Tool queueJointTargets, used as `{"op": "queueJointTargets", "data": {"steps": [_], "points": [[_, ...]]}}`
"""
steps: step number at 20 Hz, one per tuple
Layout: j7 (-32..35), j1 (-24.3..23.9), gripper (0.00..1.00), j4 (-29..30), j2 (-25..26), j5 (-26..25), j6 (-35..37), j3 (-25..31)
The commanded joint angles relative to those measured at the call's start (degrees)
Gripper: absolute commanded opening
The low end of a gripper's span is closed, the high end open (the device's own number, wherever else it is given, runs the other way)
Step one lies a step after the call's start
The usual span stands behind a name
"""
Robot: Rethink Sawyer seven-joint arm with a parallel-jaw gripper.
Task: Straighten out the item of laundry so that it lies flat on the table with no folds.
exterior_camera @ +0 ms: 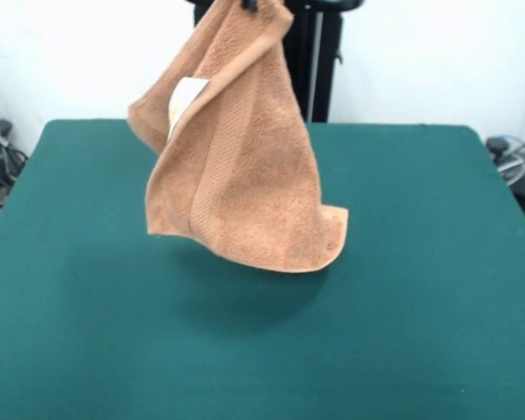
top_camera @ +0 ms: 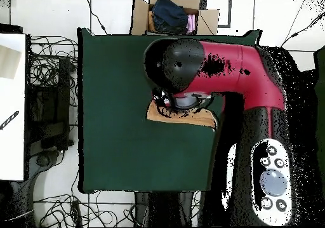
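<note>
Hanging from the frame's top edge in the front view, the towel (exterior_camera: 245,175) is pinched by one corner in the hand (exterior_camera: 249,4) — only dark tips show, closed on the cloth. It drapes w/ a fold, white label (exterior_camera: 186,101) at upper left, lower hem clear of the green bench (exterior_camera: 420,306). Overhead, the red arm (top_camera: 235,67) covers most of it — a tan edge shows at centre.

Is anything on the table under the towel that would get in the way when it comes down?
Nothing visible. The towel hangs in the air from its top corner, and the green table below it looks bare.
</note>
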Motion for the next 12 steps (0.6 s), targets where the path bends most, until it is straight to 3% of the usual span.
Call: {"op": "queueJointTargets", "data": {"steps": [1,12], "points": [[20.01,3.96,0.0,8.92,-3.17,3.0,-1.66,-4.74],[24.45,10.02,0.0,10.34,-4.91,6.02,-1.21,-9.19]]}}
